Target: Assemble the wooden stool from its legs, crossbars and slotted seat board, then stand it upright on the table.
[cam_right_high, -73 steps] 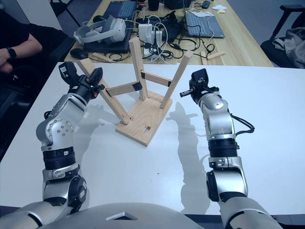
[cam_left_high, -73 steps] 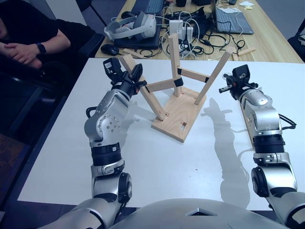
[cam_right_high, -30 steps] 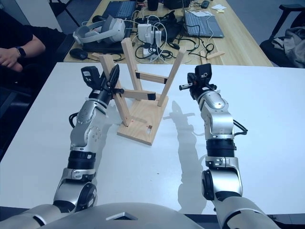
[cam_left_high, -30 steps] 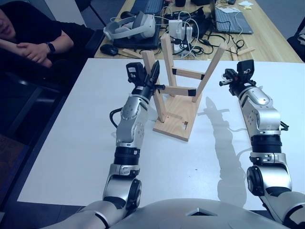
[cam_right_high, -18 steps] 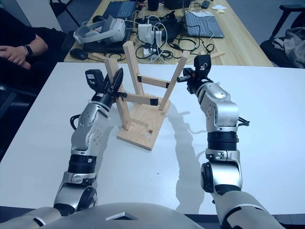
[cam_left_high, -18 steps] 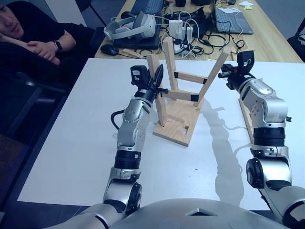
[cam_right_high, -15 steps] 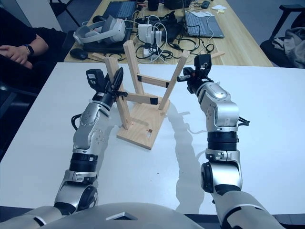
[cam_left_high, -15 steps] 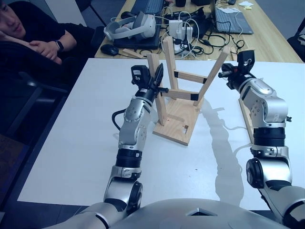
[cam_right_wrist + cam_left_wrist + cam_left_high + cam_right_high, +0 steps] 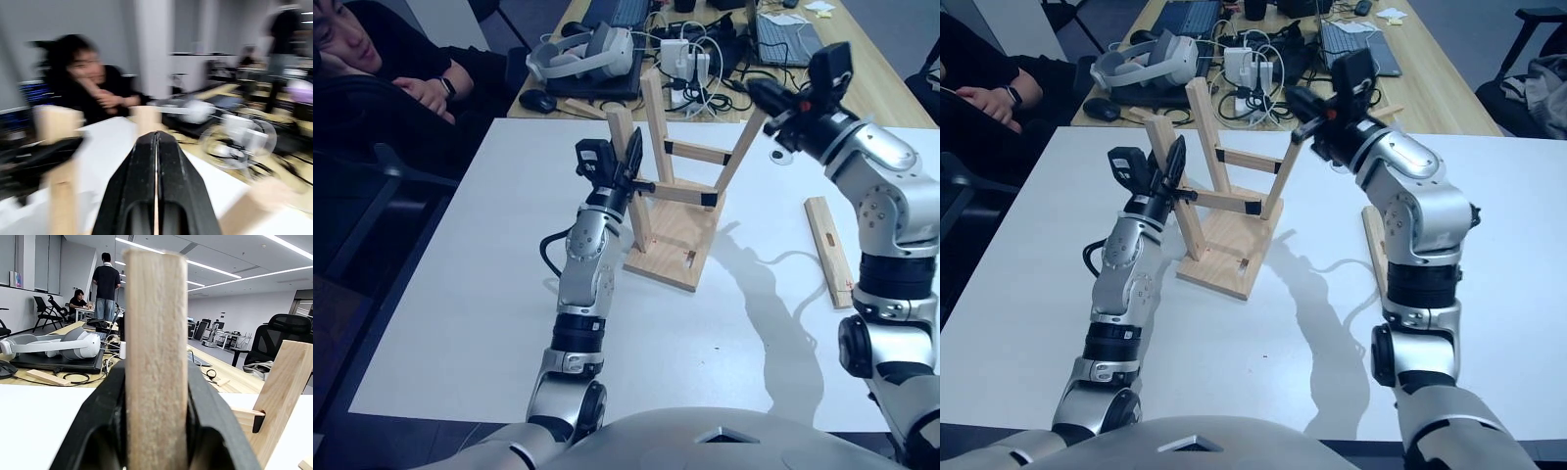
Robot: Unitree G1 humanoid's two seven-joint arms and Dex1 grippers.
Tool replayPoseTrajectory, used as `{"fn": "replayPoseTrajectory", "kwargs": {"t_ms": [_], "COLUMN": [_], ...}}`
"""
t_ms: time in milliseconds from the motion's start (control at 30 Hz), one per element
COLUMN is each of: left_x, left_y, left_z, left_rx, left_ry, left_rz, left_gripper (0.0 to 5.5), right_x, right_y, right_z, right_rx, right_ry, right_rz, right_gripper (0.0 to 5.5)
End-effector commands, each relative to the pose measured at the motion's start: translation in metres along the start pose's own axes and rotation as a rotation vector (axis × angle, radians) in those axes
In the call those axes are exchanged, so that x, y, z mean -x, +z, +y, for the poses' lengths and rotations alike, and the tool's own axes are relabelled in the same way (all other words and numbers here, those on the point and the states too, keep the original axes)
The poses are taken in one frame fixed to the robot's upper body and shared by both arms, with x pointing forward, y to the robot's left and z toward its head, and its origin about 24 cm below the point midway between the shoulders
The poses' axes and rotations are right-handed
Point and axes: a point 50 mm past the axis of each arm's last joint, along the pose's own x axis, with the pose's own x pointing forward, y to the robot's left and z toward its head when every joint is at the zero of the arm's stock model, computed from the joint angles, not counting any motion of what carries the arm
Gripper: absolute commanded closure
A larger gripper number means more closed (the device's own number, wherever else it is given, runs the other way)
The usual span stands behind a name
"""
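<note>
While a stool leg (image 9: pixel 640 217) is clamped by the left gripper (image 9: pixel 626 166), the empty right gripper (image 9: pixel 766 95) is held closed above the stool (image 9: pixel 671 247).

pale matt wood stool (image 9: pixel 666 245), smooth white table (image 9: pixel 460 294)

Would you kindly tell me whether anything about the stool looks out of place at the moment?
The stool sits upside down on its seat board, with three legs up and an empty slot at the near corner. A loose wooden piece lies apart on the table to its right. The left gripper clamps one leg.
</note>
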Motion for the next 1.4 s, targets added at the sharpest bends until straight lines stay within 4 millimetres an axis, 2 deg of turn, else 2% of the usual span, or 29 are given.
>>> {"fn": "replayPoseTrajectory", "kwargs": {"t_ms": [33,100,167,200,267,367,433,767,1000,1200,1400], "left_x": [0.0,-0.001,-0.001,-0.001,-0.001,-0.002,-0.003,-0.002,-0.002,-0.003,-0.003], "left_y": [-0.004,-0.004,-0.004,-0.004,-0.004,-0.004,-0.004,-0.005,-0.005,-0.005,-0.005], "left_z": [0.0,0.0,0.0,0.0,0.0,-0.002,-0.003,-0.008,-0.009,-0.01,-0.011], "left_rx": [-0.007,-0.001,0.004,0.006,0.007,0.009,0.012,0.019,0.015,0.01,0.012], "left_ry": [0.008,0.013,0.014,0.014,0.013,0.0,-0.008,-0.034,-0.04,-0.047,-0.052], "left_rz": [0.025,0.026,0.024,0.024,0.024,0.027,0.029,0.028,0.032,0.043,0.05], "left_gripper": [4.48,4.48,4.45,4.49,4.49,4.49,4.49,4.49,4.49,4.49,4.49], "right_x": [0.044,0.061,0.067,0.063,0.041,0.008,-0.004,-0.044,-0.066,-0.082,-0.095], "right_y": [-0.017,-0.029,-0.04,-0.047,-0.061,-0.084,-0.093,-0.108,-0.115,-0.125,-0.147], "right_z": [0.06,0.073,0.077,0.077,0.075,0.084,0.089,0.077,0.081,0.077,0.076], "right_rx": [-0.047,-0.042,-0.013,0.022,0.049,0.04,0.036,0.028,0.001,0.005,-0.104], "right_ry": [0.537,0.643,0.68,0.669,0.621,0.59,0.576,0.393,0.4,0.356,0.345], "right_rz": [0.415,0.575,0.66,0.671,0.617,0.569,0.576,0.573,0.551,0.567,0.588], "right_gripper": [5.5,5.5,5.5,5.5,5.5,5.5,5.5,5.5,5.5,5.5,5.5]}}
